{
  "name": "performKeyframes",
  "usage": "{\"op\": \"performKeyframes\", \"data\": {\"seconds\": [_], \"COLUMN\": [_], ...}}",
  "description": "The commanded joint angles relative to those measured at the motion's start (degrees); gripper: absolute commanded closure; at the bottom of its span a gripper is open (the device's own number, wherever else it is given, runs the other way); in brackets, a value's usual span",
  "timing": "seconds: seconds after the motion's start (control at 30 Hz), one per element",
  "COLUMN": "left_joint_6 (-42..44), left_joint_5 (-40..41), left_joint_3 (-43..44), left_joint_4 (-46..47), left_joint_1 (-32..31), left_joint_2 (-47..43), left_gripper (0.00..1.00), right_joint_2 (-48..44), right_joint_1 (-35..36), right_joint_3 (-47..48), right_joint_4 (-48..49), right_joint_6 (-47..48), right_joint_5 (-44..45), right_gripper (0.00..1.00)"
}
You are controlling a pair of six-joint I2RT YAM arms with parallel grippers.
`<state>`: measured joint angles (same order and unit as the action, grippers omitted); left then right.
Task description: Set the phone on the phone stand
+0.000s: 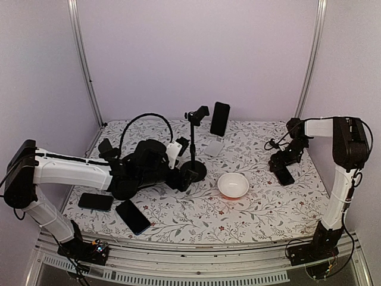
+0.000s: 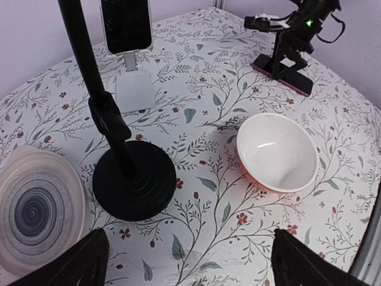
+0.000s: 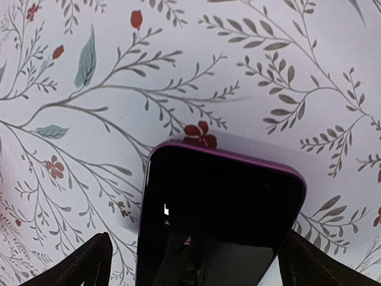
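A phone in a purple case (image 3: 220, 202) lies flat on the floral cloth at the right (image 1: 285, 176). My right gripper (image 3: 205, 265) is open, low over it, one finger on each side of its near end; it also shows in the top view (image 1: 281, 165). A black pole stand (image 1: 193, 170) with a top clamp (image 1: 199, 113) stands mid-table, holding nothing. My left gripper (image 2: 193, 262) is open and empty just left of the stand's round base (image 2: 134, 179). A white stand (image 1: 214, 146) at the back holds a dark phone (image 1: 219, 118) upright.
A white bowl (image 1: 233, 185) sits between the two grippers, right of the black stand. Two dark phones (image 1: 95, 201) (image 1: 132, 216) lie at the front left. A clear round lid with a spiral (image 2: 36, 208) lies left of the stand base. Walls close the back and sides.
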<state>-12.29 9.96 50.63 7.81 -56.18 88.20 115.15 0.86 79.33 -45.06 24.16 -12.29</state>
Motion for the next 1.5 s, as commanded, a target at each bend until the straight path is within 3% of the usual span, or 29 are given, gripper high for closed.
{"op": "performKeyframes", "data": {"seconds": [0.0, 0.3, 0.83, 1.2, 1.47], "left_joint_6": [-0.8, -0.8, -2.5, -4.1, -3.2], "left_joint_5": [0.5, 0.7, 0.9, -0.6, 0.3], "left_joint_3": [0.8, 1.2, 0.5, 1.7, 10.2], "left_joint_4": [-0.1, 0.2, 0.8, 3.3, 6.3], "left_joint_1": [-0.1, -0.1, -0.7, -4.2, -9.9], "left_joint_2": [-0.3, 0.1, -1.1, -2.0, 6.1], "left_gripper": [0.04, 0.04, 0.04, 0.07, 0.09], "right_joint_2": [-3.3, -6.5, -9.6, -24.0, -35.6], "right_joint_1": [1.0, 2.9, 2.9, 2.9, 3.0], "right_joint_3": [-6.9, -13.9, -13.4, -18.0, -22.7], "right_joint_4": [1.7, 1.4, 2.0, 8.0, 11.9], "right_joint_6": [0.0, 0.0, 0.1, 2.5, 3.5], "right_joint_5": [9.3, 13.4, 16.2, 0.1, -16.8], "right_gripper": [0.01, 0.0, 0.34, 0.47, 0.5]}}
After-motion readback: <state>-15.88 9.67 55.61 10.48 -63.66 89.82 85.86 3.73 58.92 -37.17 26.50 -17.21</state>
